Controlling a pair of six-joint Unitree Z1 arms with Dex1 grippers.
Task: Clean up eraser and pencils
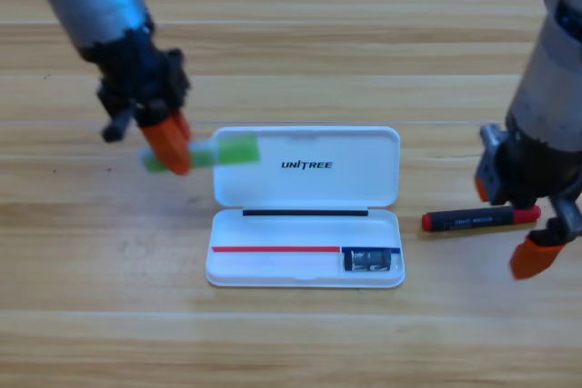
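I look down on a pale wooden worktop point(300, 343) with both grey arms reaching in from the top edge. At centre lies the open white plastic case point(306, 261), its lid point(307, 166) folded back and printed "UNITREE" in dark capitals, the only writing I can read. The left hand point(169, 144) hangs just left of the lid, its orange jaws closed on the pale green marker-like pencil point(227, 151), which lies level with its brighter green end over the lid's left corner. The right hand point(523, 224) is moving at the right edge with its jaws spread apart, holding nothing. Just beside it, right of the case, the black pencil with red ends point(480, 218) lies flat on the wood; its white print is too small to read. The small dark eraser point(368, 260) already sits in the tray's lower right compartment.

In my judgement the step in hand is carrying the green pencil to the tray. To do it well I would bring it forward past the lid, square it to the tray's long axis, lower it clear of the eraser, and let go only when it rests level.
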